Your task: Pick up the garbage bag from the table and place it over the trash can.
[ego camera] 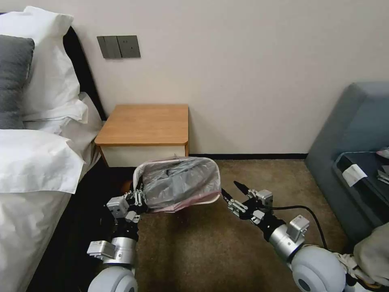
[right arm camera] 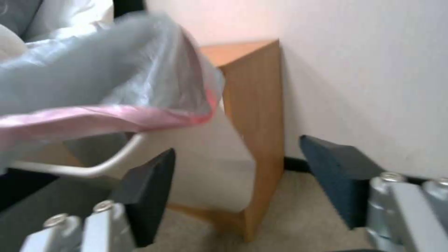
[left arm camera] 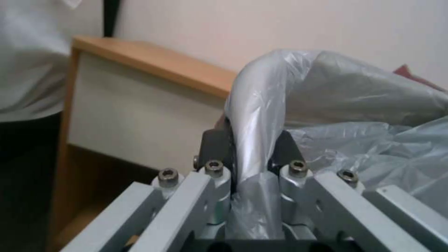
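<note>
Left pincer point(ego camera: 137, 197) clamped the garbage bag point(ego camera: 180, 182) against the trash can point(right arm camera: 89, 169) rim; right pincer point(ego camera: 231, 192) hung released beside its opposite edge, over carpet point(ego camera: 210, 251).

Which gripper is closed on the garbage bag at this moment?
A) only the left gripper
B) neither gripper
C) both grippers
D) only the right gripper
A: the left gripper pinches a fold of the garbage bag, while the right gripper stands open just beside the bag's rim, holding nothing.
</note>
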{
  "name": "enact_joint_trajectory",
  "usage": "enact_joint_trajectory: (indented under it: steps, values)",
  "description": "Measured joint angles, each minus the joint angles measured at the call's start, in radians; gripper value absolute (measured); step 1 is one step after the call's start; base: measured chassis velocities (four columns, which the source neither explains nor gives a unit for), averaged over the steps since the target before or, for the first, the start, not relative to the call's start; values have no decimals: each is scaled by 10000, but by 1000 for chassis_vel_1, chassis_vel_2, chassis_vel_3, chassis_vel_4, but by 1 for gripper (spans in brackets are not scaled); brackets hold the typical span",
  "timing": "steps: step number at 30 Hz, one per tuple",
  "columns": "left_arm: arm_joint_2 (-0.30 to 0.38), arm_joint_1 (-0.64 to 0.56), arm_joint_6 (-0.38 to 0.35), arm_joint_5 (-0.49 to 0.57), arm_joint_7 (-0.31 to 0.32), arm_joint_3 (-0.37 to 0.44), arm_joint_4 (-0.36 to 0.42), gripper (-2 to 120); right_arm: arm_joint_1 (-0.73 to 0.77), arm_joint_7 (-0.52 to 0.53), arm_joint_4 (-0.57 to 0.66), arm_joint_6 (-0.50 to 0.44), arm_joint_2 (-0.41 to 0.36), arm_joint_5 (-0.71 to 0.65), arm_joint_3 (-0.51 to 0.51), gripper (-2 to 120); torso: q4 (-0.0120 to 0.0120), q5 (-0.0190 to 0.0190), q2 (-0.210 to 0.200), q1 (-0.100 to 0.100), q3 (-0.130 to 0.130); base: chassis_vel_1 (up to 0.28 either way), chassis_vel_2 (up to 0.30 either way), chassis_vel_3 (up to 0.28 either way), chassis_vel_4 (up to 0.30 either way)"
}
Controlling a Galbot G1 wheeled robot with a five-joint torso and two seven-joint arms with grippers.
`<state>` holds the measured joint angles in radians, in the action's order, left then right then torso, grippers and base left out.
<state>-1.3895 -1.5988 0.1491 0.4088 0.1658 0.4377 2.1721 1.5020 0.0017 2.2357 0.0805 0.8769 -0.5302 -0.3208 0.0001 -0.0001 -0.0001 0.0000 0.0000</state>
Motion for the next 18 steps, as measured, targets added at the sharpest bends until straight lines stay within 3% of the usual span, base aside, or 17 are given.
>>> enact_joint_trajectory:
  steps: [8, 11, 15, 18]
  values:
    - [-42, 129, -574, -38, 623, 68, -47, 7, 977, -16, 975, -684, 831, 358, -390, 99, -1, 0, 0, 0, 0, 0, 0, 0, 0]
    - [-43, 185, -492, -35, 562, 41, -139, 7, 1225, 338, 1686, -704, 1355, -571, -181, 100, -2, -1, 0, 0, 0, 0, 0, 0, 0]
    - [9, 306, -134, 14, 233, -40, -301, 7, 1132, 1709, 2637, -147, 2182, -3244, 1025, 100, -1, -4, 0, 0, 0, 0, 0, 0, 0]
    - [92, 364, 75, 44, 42, -55, -369, 7, 1008, 2258, 2696, 125, 2520, -3915, 1576, 100, 0, 1, 0, 0, 0, 0, 0, 0, 0]
